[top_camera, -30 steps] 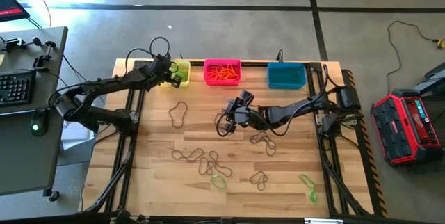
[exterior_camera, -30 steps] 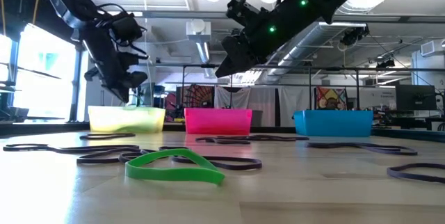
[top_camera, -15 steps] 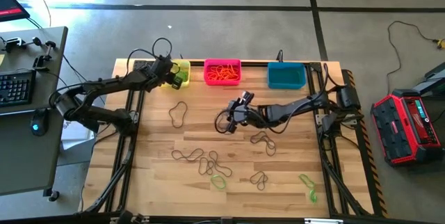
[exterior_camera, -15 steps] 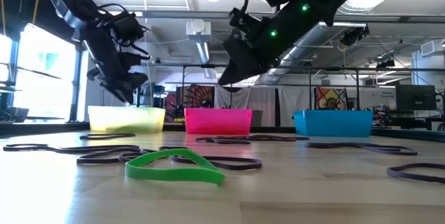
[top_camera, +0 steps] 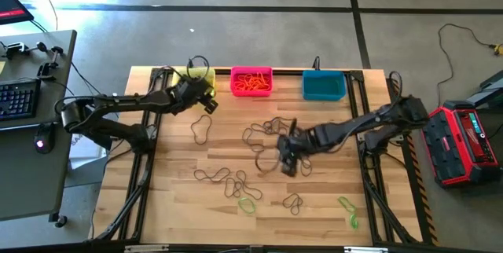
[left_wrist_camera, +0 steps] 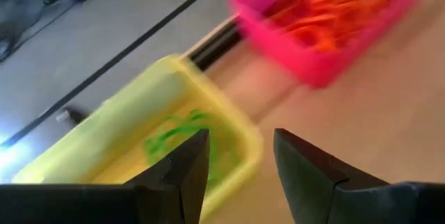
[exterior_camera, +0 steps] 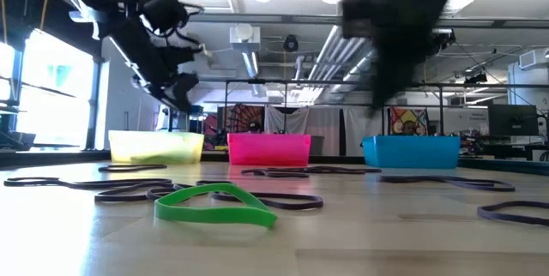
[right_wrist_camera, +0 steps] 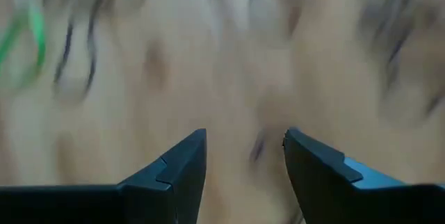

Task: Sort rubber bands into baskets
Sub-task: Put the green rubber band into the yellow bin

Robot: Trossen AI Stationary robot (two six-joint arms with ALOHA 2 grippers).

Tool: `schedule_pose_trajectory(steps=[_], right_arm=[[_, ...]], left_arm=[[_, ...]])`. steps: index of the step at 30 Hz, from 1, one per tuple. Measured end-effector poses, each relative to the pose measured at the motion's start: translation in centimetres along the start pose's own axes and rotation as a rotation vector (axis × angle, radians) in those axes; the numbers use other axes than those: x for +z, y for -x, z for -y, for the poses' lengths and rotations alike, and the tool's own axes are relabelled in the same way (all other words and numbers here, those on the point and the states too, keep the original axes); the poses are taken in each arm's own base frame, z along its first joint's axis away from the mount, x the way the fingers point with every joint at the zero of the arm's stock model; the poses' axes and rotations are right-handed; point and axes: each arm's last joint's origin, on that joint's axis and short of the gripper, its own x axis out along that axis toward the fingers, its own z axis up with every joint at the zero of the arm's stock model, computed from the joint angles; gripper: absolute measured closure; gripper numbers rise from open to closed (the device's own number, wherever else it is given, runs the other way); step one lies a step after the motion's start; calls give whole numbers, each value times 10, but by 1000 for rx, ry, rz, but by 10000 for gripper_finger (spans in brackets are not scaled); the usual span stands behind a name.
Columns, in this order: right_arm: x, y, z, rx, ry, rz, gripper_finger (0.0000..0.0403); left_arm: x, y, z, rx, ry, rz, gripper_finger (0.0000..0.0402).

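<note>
My left pincer (left_wrist_camera: 236, 161) hangs just beside the yellow basket (top_camera: 201, 76) at the far left of the worktop (top_camera: 173, 206), fingers apart w/ nothing between them; green bands (left_wrist_camera: 182, 140) already lie inside that basket. The pink basket (top_camera: 251, 81) next to it holds orange bands (top_camera: 251, 82), and the teal basket (top_camera: 323, 86) sits farther right, its contents too hard to make out. My right pincer (top_camera: 287, 155) is low over the middle of the worktop, jaws wide and empty, right by a tangle of dark bands (top_camera: 271, 127). More dark bands (top_camera: 228, 181) are scattered nearer the front edge, w/ one green band (top_camera: 247, 204) among them, another green band (top_camera: 348, 210) toward the front right, and one dark loop (top_camera: 202, 127) alone nearer the left. I judge this as mid-sort: green drop looks done on the left, and the right arm is set up for a pick. Next move, as I see it: move the right pincer away from the tangle to the front right, close on the green band there, lift it, then carry it to the yellow basket, prob. the bin for green ones.
</note>
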Motion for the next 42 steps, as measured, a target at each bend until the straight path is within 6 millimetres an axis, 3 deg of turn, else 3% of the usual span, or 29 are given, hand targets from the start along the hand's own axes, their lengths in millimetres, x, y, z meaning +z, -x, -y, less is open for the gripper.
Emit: schedule_pose_trajectory(steps=[8,13,18,26,35,38,42], right_arm=[[-77,21,-44,-29,-320,-560,222],[-109,26,-60,-63,-392,-695,222],[-131,19,-56,-101,-417,-769,222],[-157,-3,-39,-66,-426,-835,222],[-165,-14,-36,28,-441,-843,229],[-166,-14,-36,31,-429,-852,261],[-167,-14,-35,41,-390,-858,343]], left_arm=[[1,22,40,-199,-86,89,247],[-1,30,50,-242,-133,110,247],[-1,31,53,-248,-156,114,247],[-2,31,52,-247,-156,112,248],[-3,31,53,-256,-158,100,248],[-3,31,53,-259,-158,100,248],[-3,31,54,-300,-165,95,248]])
